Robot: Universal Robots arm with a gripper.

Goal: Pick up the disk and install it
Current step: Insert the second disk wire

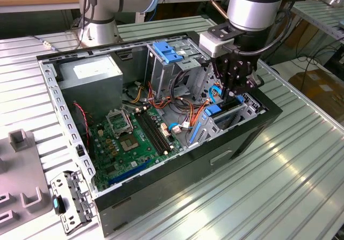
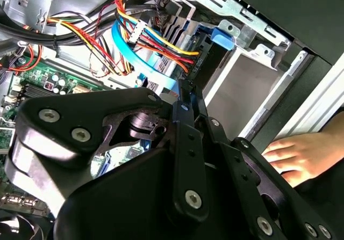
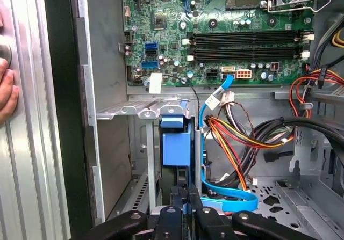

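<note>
Over the drive bay at the front corner of the open computer case [image 1: 161, 191], the tool [image 1: 236, 92] hung with its fingers [image 3: 185, 197] drawn narrow together, and whether they pinched anything could not be told. Directly beneath the fingertips the disk [image 3: 176, 143] stood on edge in the bay, its blue rail uppermost. Beside the tool ran a blue flat cable [image 3: 228, 197] and a bundle of coloured wires [image 3: 242, 138]. Farther off lay the green motherboard [image 1: 129, 143]. Beyond the case wall, a hand [image 2: 301, 154] rested on the ribbed bench [image 1: 279, 186].
</note>
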